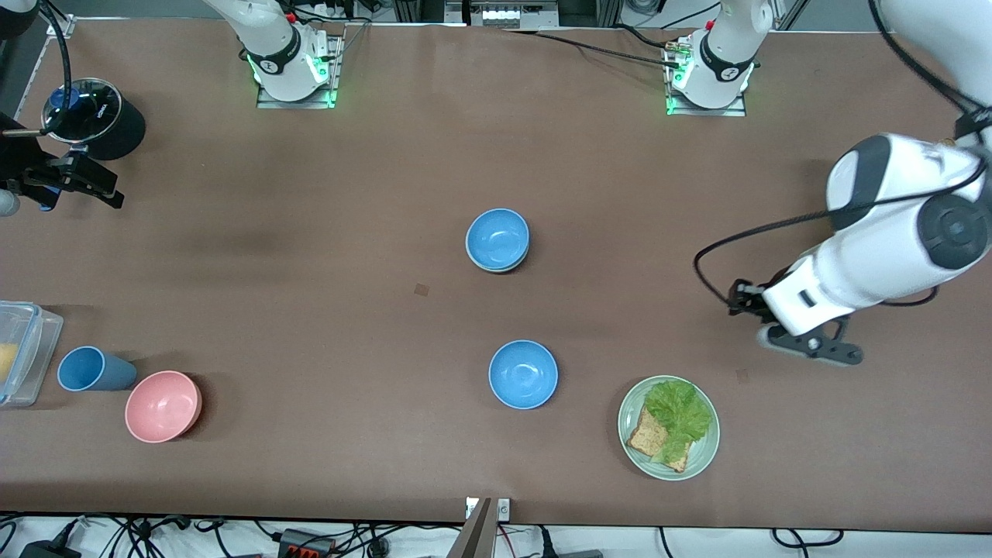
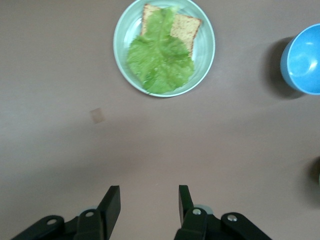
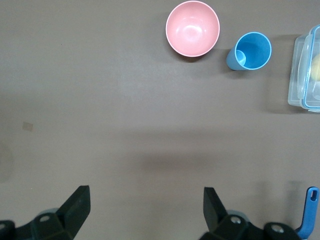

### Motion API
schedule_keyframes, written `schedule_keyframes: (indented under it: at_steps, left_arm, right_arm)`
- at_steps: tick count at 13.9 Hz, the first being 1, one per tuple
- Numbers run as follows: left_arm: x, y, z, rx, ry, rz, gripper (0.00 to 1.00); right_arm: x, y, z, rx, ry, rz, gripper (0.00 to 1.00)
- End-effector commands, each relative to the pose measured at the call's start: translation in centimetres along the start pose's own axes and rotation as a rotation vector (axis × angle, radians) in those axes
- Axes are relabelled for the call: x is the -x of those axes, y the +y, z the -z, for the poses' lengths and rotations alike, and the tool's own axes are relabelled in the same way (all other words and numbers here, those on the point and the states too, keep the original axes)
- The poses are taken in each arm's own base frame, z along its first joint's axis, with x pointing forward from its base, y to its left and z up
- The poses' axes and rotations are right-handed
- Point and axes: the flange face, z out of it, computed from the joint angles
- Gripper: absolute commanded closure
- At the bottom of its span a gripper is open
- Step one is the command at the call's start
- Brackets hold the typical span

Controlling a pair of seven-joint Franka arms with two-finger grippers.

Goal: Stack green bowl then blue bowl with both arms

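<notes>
Starting nearest the front camera: one green plate with one lettuce leaf and one slice of bread, near the lone blue bowl, toward the left arm's end of the counter. Well apart from the lone blue bowl toward the right arm's end: one pink bowl, one blue cup standing upright just beside it, one clear lidded container at the counter's edge. Then the lone blue bowl itself, upright and empty.

Left gripper over bare counter, toward the left arm's end from the lone blue bowl, fingers spread, pinching nothing.

Farther than the lone blue bowl, near it: a second blue bowl nested in the one green bowl, only the green rim showing.

Right gripper over bare counter at the right arm's end, well apart from the lone blue bowl, fingers spread wide and empty.
</notes>
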Motion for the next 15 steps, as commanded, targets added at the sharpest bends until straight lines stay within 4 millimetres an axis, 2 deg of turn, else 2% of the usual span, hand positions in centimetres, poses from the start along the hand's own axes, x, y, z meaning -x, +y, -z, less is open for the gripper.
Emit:
schedule_keyframes:
  at_steps: [1,5,10,12,13,14,15]
  left_arm:
    - [4.1,-0.6,2.5,-0.057,-0.004,0.004,0.45]
    - [8.6,-1.3,5.2,-0.1,-0.004,0.031,0.46]
    - [11.7,-0.6,4.8,-0.072,-0.05,0.055,0.42]
    - [11.9,-0.4,4.7,-0.014,-0.049,0.084,0.24]
    - [11.9,-0.4,4.7,-0.003,-0.048,0.087,0.04]
    - [11.9,-0.4,4.9,-0.001,-0.05,0.086,0.0]
    - [12.1,-0.3,4.6,0.003,-0.077,0.086,0.0]
  right_arm:
    - [0.3,0.1,0.7,0.013,0.01,0.02,0.0]
    - [0.5,0.1,0.4,0.003,-0.011,0.002,0.0]
    - [0.5,0.2,0.2,0.004,-0.016,0.004,0.0]
    - [0.5,0.2,0.2,0.005,-0.016,0.007,0.0]
    - [0.5,0.2,0.2,0.004,-0.016,0.005,0.0]
    - [0.5,0.2,0.2,0.004,-0.014,0.005,0.0]
    - [0.5,0.1,0.2,0.004,-0.016,0.007,0.0]
